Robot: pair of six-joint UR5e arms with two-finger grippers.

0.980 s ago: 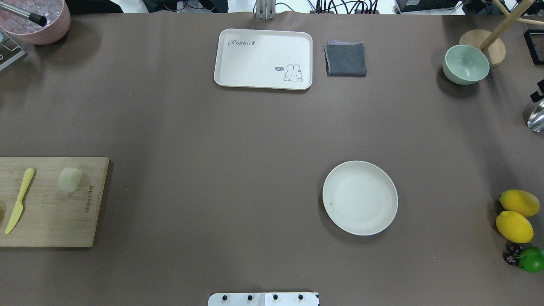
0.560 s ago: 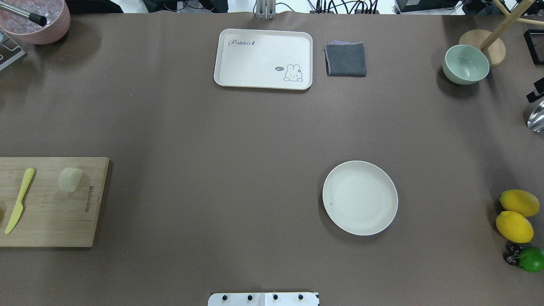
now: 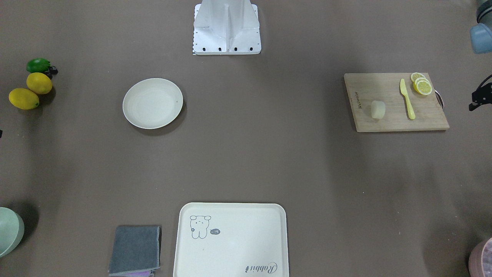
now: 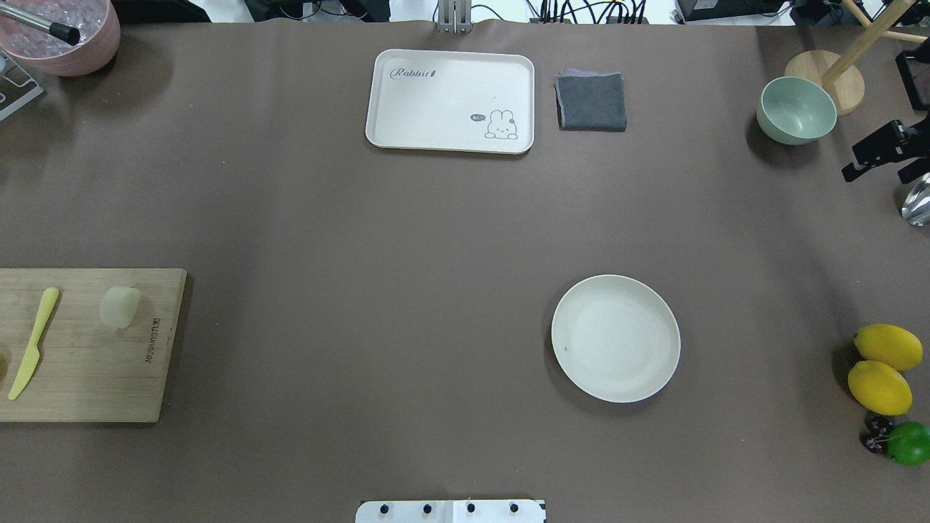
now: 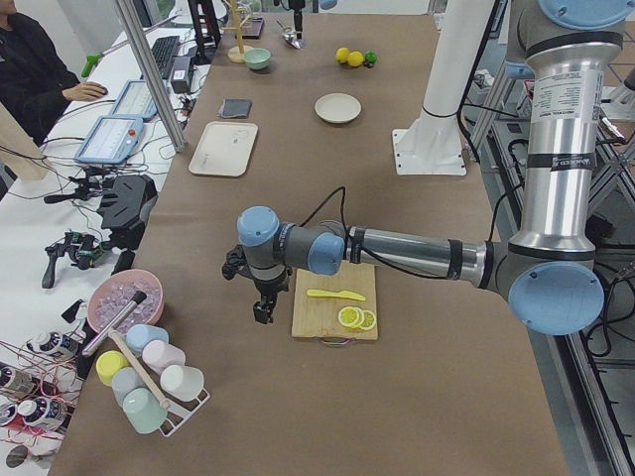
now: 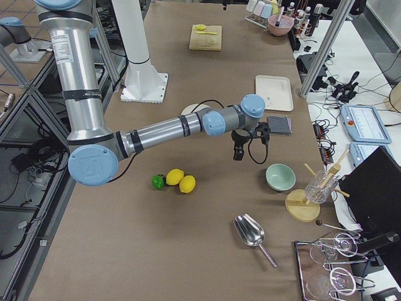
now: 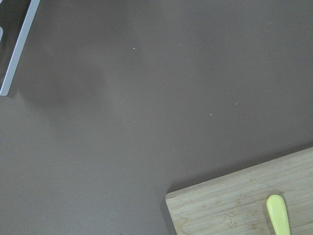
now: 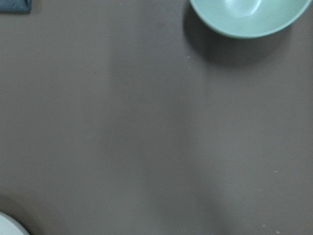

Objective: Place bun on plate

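The bun (image 4: 120, 306) is a small pale block lying on the wooden cutting board (image 4: 87, 363) at the table's left edge; it also shows in the front view as the bun (image 3: 378, 109). The plate (image 4: 615, 338), round and off-white, lies empty right of centre, far from the bun. My left gripper (image 5: 260, 305) hangs just off the board's outer end, only a black bit showing at the front view's right edge. My right gripper (image 4: 879, 156) pokes in at the overhead view's right edge near the green bowl (image 4: 795, 110). Both grippers are open.
A yellow knife (image 4: 33, 341) and lemon slices (image 3: 421, 84) share the board. A cream rabbit tray (image 4: 450, 100) and a grey cloth (image 4: 591, 100) lie at the far edge. Two lemons (image 4: 883, 367) and a lime sit at the right edge, a pink bowl (image 4: 62, 33) far left.
My right gripper has moved leftward, further into the overhead view from its right edge. The bun, plate and board have not moved.
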